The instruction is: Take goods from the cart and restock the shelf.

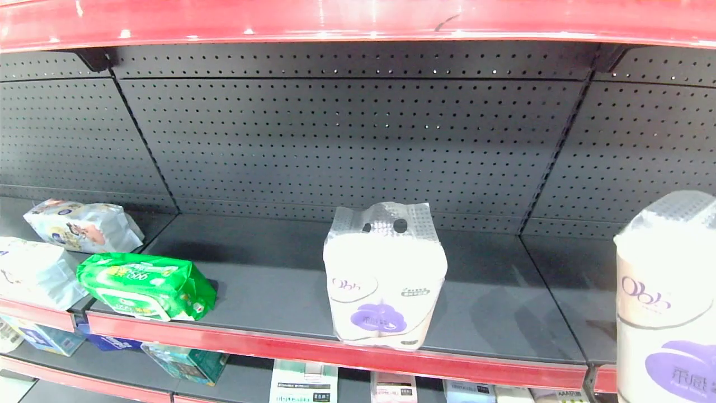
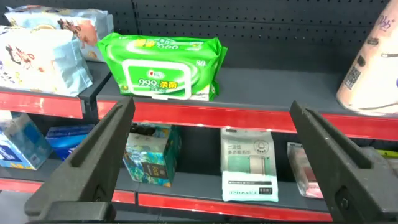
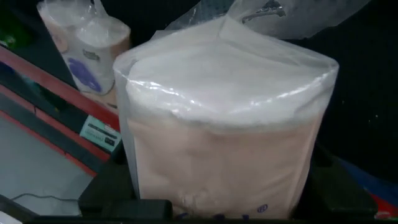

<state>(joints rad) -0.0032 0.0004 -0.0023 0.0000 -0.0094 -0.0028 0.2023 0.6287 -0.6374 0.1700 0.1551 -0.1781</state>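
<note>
Right claw [image 3: 217, 208] is clamped on the held pack of toilet rolls [image 3: 227, 124], with its dark fingers [image 3: 106, 190] pressed against both sides of the plastic wrap near the base. In the head view the held pack stands upright at the far right [image 1: 665, 296], in front of the right-hand bay of the shelf [image 1: 335, 351]. Whether it rests on the board cannot be told.

Left claw [image 2: 211, 168] is spread wide with nothing between its fingers [image 2: 81, 168]. It faces the front of the shelf, where a green pack of wipes [image 2: 163, 67] lies ahead of it.

A second pack of toilet rolls [image 1: 385, 277] stands upright on the middle bay, close to the red front strip, with its handle flap pointing up. It is well apart from the held pack. The green pack of wipes lies flat towards the left end of that same bay, at the front edge [image 1: 146, 286].

Two pale soft packets [image 1: 84, 225] [image 1: 33, 271] lie in the left-hand bay, one behind the other. A dark pegboard panel [image 1: 347, 140] forms the back wall.

On the lower shelf [image 2: 186, 199] stand a teal box [image 2: 152, 155] and, beside it, a white and green packet [image 2: 250, 165]
</note>
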